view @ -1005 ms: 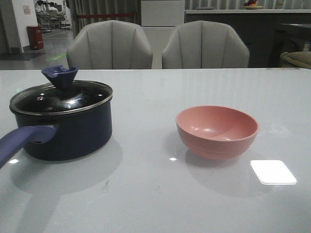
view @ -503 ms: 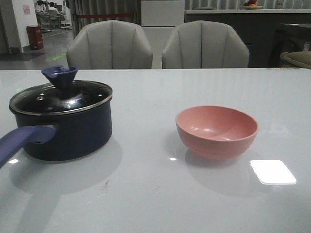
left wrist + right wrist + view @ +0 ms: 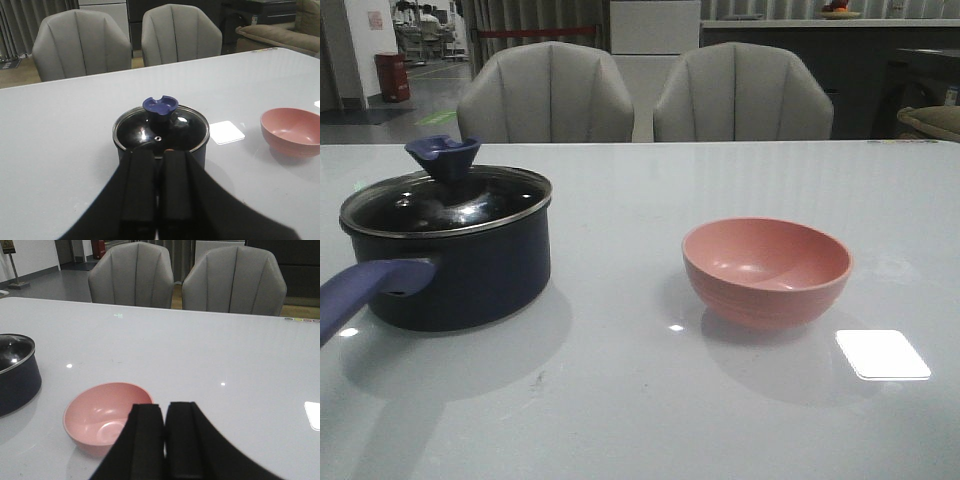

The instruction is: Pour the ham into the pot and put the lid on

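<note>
With lid (image 3: 445,195) seated on pot (image 3: 460,275) and bowl (image 3: 766,270) empty, task looks complete; both grippers, left (image 3: 156,187) & right (image 3: 165,440), clenched, holding nothing.

A pale grey, glossy desk (image 3: 640,420) fills the lower part of the front view, with a bright rectangular patch of reflected light (image 3: 882,354) near its front right corner. Behind the far edge stand two grey padded chairs with ribbed backs, one (image 3: 546,93) towards the left and one (image 3: 742,93) towards the right. Beyond them is a white cabinet (image 3: 654,28) and a dark counter (image 3: 820,60). At the far left a grey floor runs past a red bin (image 3: 392,76) beside a white wall (image 3: 368,40). Ribbed curtains (image 3: 535,20) hang behind the chairs.
</note>
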Motion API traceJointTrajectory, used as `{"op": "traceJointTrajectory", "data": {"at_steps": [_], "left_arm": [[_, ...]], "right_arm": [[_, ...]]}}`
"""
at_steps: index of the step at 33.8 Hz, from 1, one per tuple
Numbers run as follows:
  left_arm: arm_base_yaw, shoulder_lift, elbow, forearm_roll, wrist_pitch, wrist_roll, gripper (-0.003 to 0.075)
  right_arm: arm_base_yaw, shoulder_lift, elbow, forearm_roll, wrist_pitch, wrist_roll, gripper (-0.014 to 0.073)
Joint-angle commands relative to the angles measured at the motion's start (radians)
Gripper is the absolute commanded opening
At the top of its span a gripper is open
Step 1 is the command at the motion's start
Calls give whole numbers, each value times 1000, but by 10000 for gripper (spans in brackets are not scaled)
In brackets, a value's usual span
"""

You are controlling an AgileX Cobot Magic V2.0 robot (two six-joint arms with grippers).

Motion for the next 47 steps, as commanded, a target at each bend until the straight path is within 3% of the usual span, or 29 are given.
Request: {"op": "traceJointTrajectory", "data": {"at_steps": [1,6,12,15,47], "left_arm": [[31,15,21,23,-110,-2,112],[142,12,136,23,-286,-11,112],[235,-28,286,85,-505,-167,112],[262,-44,340,86,-566,-175,112],[271,-42,377,100,-580,-175,112]], "right_arm": [[-5,7,-30,3,-77,-5,165],[-5,7,-30,3,-77,-5,165],[-5,7,-30,3,-77,-5,165],[-5,7,-30,3,-77,-5,165],[-5,7,-30,3,-77,-5,165]]}}
